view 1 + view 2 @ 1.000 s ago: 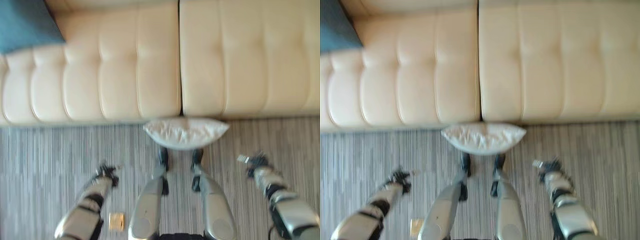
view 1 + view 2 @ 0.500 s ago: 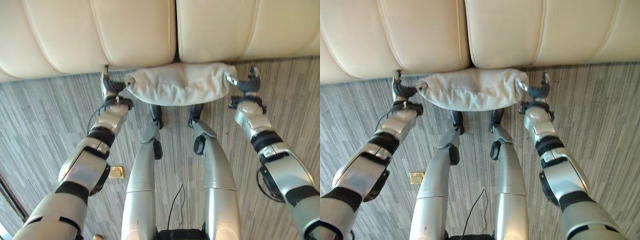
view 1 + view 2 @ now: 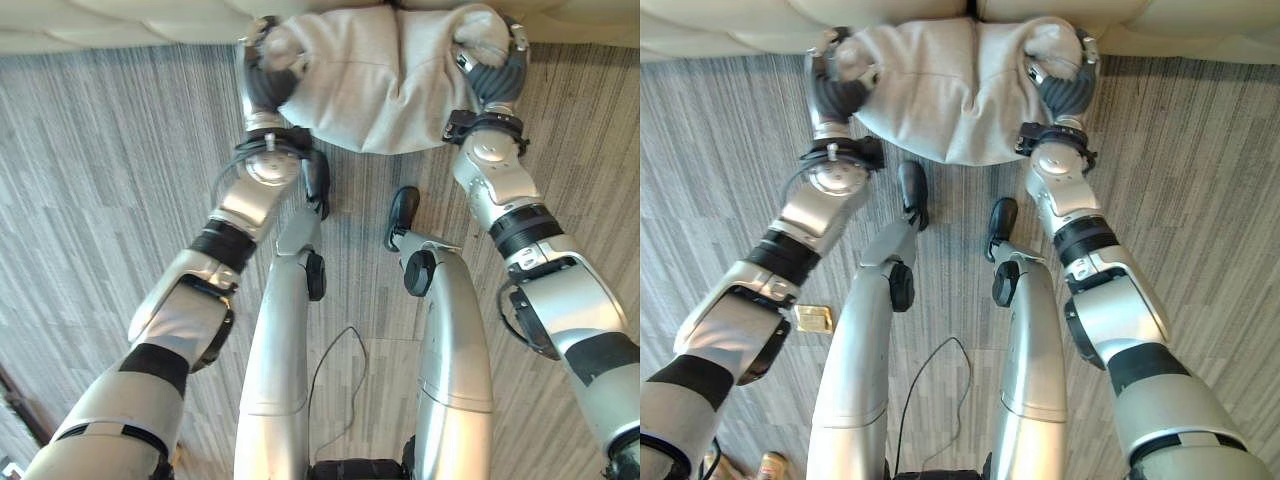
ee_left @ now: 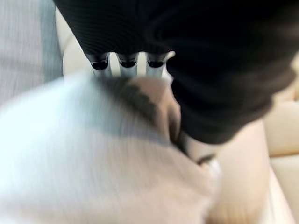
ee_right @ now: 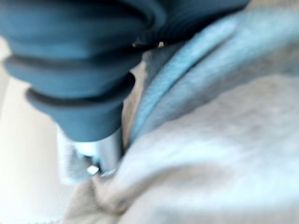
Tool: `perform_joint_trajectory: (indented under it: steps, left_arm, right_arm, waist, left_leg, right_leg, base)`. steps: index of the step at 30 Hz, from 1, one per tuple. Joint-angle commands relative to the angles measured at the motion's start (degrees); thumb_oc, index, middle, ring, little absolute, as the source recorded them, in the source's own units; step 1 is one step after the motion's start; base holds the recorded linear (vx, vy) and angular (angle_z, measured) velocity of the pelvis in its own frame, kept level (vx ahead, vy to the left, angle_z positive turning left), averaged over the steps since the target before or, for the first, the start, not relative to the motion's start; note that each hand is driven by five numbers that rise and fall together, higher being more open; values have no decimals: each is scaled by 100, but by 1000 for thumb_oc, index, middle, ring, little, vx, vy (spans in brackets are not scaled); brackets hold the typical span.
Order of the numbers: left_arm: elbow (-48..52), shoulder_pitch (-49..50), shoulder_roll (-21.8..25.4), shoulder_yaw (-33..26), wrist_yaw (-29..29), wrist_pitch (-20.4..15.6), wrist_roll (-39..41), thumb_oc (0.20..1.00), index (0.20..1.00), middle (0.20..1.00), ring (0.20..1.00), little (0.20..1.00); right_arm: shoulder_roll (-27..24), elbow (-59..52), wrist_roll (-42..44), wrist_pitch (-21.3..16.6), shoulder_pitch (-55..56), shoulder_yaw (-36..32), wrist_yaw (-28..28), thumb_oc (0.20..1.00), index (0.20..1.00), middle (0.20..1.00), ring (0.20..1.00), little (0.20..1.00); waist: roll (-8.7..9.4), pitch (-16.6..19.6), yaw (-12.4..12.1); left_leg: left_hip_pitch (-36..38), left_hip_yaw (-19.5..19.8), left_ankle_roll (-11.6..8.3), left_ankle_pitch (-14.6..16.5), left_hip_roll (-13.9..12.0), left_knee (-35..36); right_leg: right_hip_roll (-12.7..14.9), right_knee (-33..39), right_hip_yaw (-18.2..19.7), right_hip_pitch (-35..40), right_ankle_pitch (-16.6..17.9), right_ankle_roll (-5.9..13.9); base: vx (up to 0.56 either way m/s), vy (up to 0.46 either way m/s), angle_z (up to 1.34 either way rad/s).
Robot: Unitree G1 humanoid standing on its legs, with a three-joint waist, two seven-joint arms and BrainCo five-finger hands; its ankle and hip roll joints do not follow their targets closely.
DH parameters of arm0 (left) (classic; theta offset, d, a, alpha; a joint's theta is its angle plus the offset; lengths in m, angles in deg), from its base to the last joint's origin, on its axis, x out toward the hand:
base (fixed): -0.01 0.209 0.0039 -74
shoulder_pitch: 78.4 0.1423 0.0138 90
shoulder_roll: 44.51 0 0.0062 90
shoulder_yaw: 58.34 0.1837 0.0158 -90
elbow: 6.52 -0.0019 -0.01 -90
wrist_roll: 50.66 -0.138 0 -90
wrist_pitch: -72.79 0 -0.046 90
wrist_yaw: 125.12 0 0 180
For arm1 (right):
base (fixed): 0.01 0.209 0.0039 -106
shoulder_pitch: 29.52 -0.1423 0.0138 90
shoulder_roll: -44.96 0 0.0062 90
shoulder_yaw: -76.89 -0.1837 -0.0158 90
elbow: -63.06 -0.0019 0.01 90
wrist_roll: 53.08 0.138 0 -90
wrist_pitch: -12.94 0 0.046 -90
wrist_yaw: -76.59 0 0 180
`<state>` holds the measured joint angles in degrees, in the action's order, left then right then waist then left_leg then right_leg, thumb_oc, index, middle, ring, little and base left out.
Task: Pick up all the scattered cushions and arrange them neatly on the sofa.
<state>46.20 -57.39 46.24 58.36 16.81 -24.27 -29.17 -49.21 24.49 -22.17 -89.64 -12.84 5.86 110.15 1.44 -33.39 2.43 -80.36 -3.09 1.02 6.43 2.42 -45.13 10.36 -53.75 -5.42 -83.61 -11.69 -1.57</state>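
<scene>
A light grey cushion (image 3: 385,75) hangs crumpled between my two hands, just in front of the cream sofa's front edge (image 3: 120,15). My left hand (image 3: 266,85) grips its left end, and the cloth bunches over the fingers. At the other end my right hand (image 3: 493,72) holds on the same way, with the corner puffed up above it. In the left wrist view the cushion (image 4: 93,158) presses against the left hand's fingers (image 4: 126,63). The right wrist view shows grey cloth (image 5: 210,140) tight against the right hand (image 5: 79,79).
Grey striped carpet (image 3: 90,180) runs from the sofa back towards me. A small gold square thing (image 3: 812,318) lies on the carpet at the lower left, and the top of a can (image 3: 771,464) shows at the bottom edge.
The camera has tilted down and closer. Both hands, which stood beside the cushion's ends, have closed on them, and the cushion now sits bunched and raised between them.
</scene>
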Motion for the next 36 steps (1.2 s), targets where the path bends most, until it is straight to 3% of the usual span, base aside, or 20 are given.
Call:
perform_joint_trajectory:
  steps: [1,7,14,15,19,25,31,36]
  left_arm:
    - [67,-3,-757,358,612,-425,160,200,200,200,200,200]
    - [128,308,-961,232,840,-580,535,200,200,200,200,200]
    - [592,1147,-1065,-38,902,-706,733,200,200,200,200,200]
    - [814,1490,-959,-161,941,-652,674,200,200,200,200,200]
    - [1281,2205,-738,-284,966,-537,571,200,200,200,200,200]
    - [2138,4408,-486,-683,1321,-233,432,200,200,200,200,200]
    - [2733,5649,-250,-871,1635,23,284,200,200,200,200,200]
    - [3165,6763,-42,-1180,1984,228,186,200,200,200,200,200]
  right_arm:
    - [581,-353,143,-343,343,439,-607,200,200,200,200,200]
    - [639,-486,-67,-350,557,271,-542,200,200,200,200,200]
    - [634,-955,-595,-143,1354,110,-425,200,200,200,200,200]
    - [604,-1242,-773,-73,1754,28,-408,200,200,200,200,200]
    - [597,-1788,-950,75,2608,-81,-484,200,200,200,200,200]
    - [640,-2842,-1318,398,4862,-326,-939,200,200,200,200,200]
    - [374,-3470,-1862,701,5990,-501,-1300,200,200,200,200,200]
    - [226,-4083,-2238,818,7064,-871,-1588,200,200,200,200,200]
  waist:
    - [-205,487,-70]
    - [-180,652,-34]
    - [-136,727,-71]
    - [-127,746,-70]
    - [-64,798,-73]
    - [44,1280,-76]
    - [2,1653,-78]
    - [4,2025,-97]
  left_leg:
    - [427,-27,-114,41,-38,369]
    - [1219,-28,-264,-290,-87,1353]
    - [2900,10,-371,-660,-92,2692]
    - [3376,3,-414,-731,-87,2969]
    - [4246,8,-432,-823,-77,3438]
    - [6122,-92,-400,-924,-187,4441]
    - [7096,-151,-419,-1018,-239,5013]
    - [7637,-223,-432,-852,-293,5013]
  right_leg:
    - [-131,918,-68,556,173,254]
    - [-183,1839,-167,1345,492,386]
    - [-253,3255,-306,3039,936,526]
    - [-272,3604,-350,3570,1011,551]
    - [-324,4107,-432,4462,1122,582]
    - [-411,5051,-556,6394,1289,694]
    - [-492,5486,-631,7304,1271,744]
    - [-575,5860,-696,8007,1240,784]
  base:
    - [-34,2,10]
    - [-64,-6,-21]
    - [-56,8,0]
    - [0,0,0]
    - [29,3,-3]
    - [109,-13,-6]
    - [94,-8,-4]
    - [53,-24,3]
